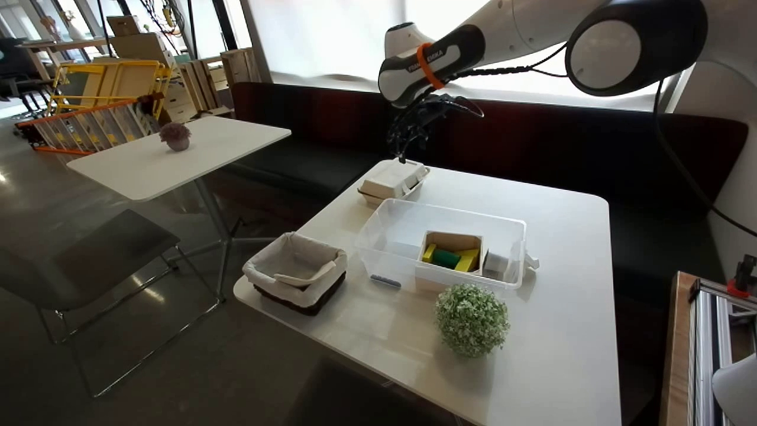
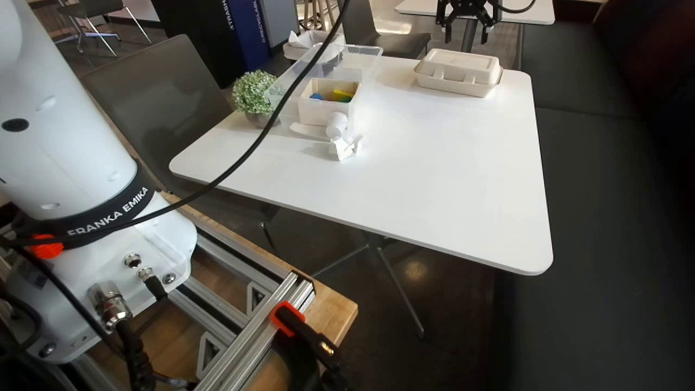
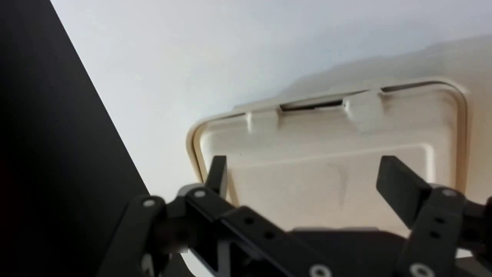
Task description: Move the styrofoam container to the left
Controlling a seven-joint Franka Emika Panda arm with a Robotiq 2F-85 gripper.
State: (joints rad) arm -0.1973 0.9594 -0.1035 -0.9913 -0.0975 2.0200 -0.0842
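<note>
Above white table (image 2: pixel 450 168), hovers with gripper (image 3: pixel 303 165) spread wide over styrofoam container (image 2: pixel 459 70), upper right in an exterior view; could dent lid (image 3: pixel 300 196) (seems longer than that spread) by landing on top instead of straddling.

container (image 3: pixel 300 184): matt, paper-like | tub (image 1: pixel 458 219): clear glossy plastic | tabletop (image 2: pixel 450 174): smooth | basket liner (image 1: pixel 298 254): cloth
</note>
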